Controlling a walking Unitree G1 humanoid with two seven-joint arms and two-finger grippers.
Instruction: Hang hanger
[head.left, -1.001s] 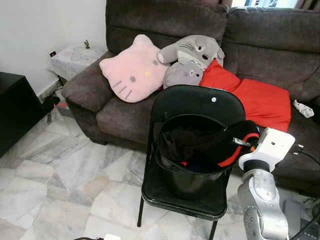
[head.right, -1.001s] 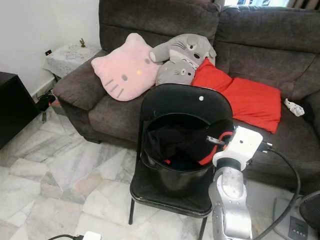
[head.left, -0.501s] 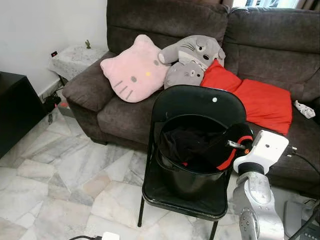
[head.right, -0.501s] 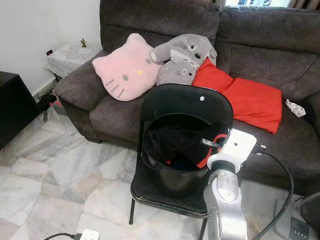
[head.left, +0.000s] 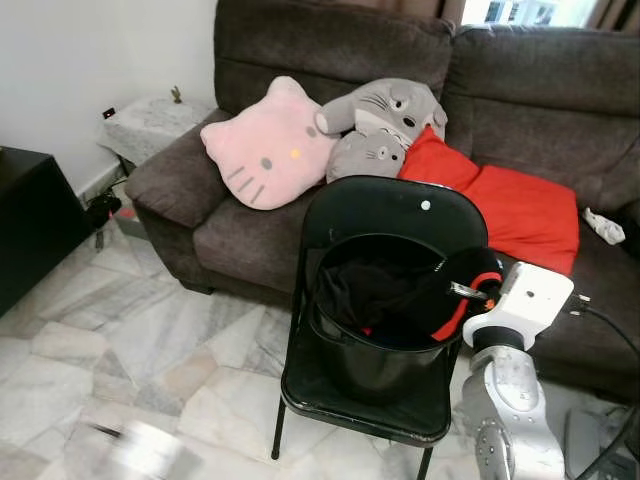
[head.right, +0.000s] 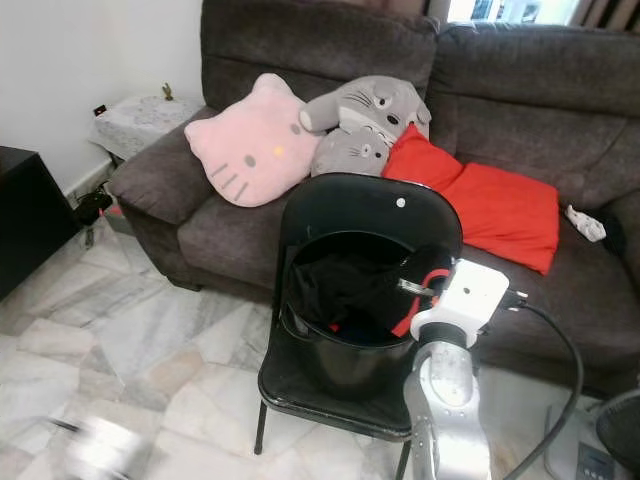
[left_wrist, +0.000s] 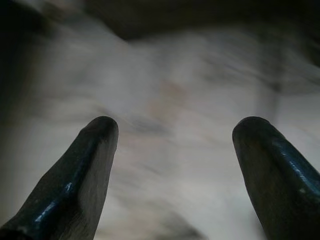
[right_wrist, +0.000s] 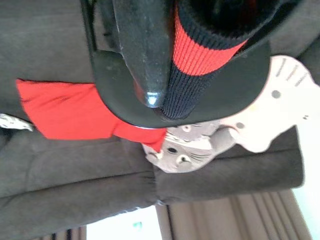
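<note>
While you look down at the scene, the biggest thing before you is the dark brown sofa (head.left: 560, 130), running across the far side. On its seat lie a red cushion (head.left: 520, 205), a pink cat-face cushion (head.left: 265, 150) and a grey plush (head.left: 385, 125), all crowded toward the middle.

Just in front of the sofa stands a black folding chair (head.left: 390, 205), its back toward the sofa and its seat edge toward you. A black bucket (head.left: 375, 365) sits upright on the seat, and a black garment with a red stripe (head.left: 400, 290) is bundled inside, spilling over the rim on your right.

Your hanger cannot be told apart from that dark bundle, so its long axis and which way it points cannot be read.

Your right claw (head.left: 468, 291) is at the bucket's right rim, gripping the red-striped knit. There is little room there: the rim, the chair back and the sofa front all sit close.

Marble floor (head.left: 120, 340) lies open to your left of the chair.

Your left claw (left_wrist: 175, 135) hangs over blurred floor, its fingers (left_wrist: 85, 170) spread wide and holding nothing.
</note>
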